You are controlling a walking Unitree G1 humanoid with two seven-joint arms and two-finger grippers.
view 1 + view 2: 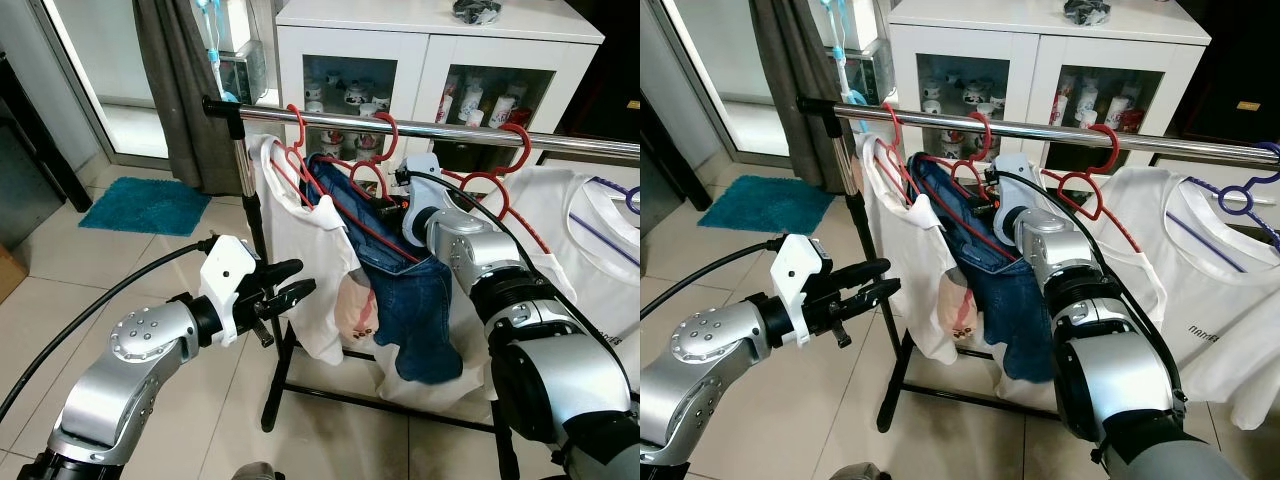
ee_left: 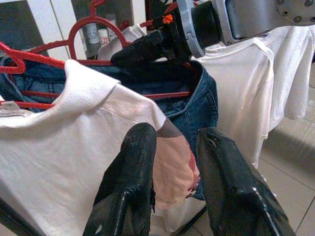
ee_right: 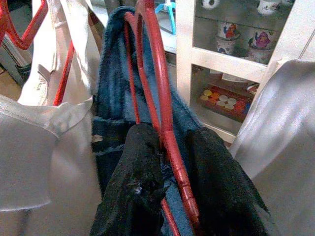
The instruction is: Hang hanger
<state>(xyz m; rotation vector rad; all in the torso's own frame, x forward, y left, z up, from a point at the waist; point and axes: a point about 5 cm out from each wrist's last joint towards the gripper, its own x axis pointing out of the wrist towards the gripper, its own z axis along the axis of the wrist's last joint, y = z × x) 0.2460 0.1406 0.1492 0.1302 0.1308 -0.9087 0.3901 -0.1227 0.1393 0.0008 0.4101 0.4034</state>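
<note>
A red hanger carrying blue jeans hangs among other red hangers at the metal rod of a clothes rack. My right gripper is shut on this hanger's sloping arm, just under the rod, with one black finger on each side of the red bar. Whether the hanger's hook sits fully over the rod I cannot tell. My left gripper is open lower down, at the rack's left side. It points at a white T-shirt on the neighbouring red hanger and holds nothing.
More white T-shirts hang further right on the rod. A white glass-door cabinet stands right behind the rack. A grey curtain and a blue mat are at the back left. The rack's black base rests on the tiled floor.
</note>
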